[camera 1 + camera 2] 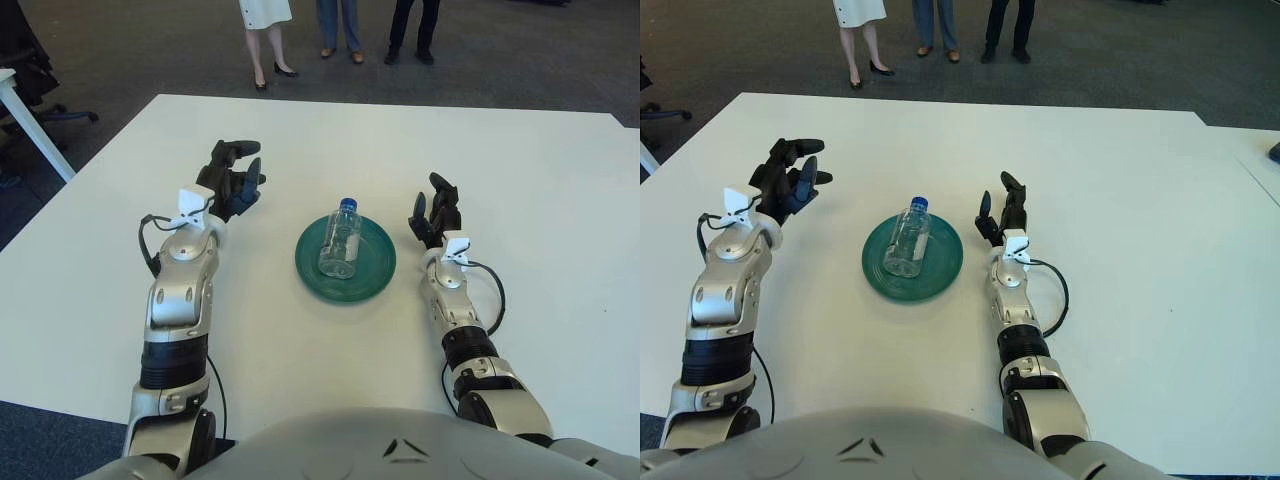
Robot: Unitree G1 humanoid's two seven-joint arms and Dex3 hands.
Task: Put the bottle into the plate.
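Your white table (pixel 300 140) has loads of bare room all round, edges well away from anything. The green plate (pixel 372 278) sits mid-table, and the clear water bottle (pixel 340 243) already lies on its side in it, blue cap pointing to 12 o'clock, so the job looks done. Left hand (pixel 232 180) shows at 10 o'clock from the plate, fingers loosely spread, holding nothing. Right hand (pixel 435 214) is at 3 o'clock just beside the rim, fingers apart too, probably clear after letting go.

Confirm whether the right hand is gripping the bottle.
No: the right hand is beside the plate, its fingers open, apart from the bottle lying in it.
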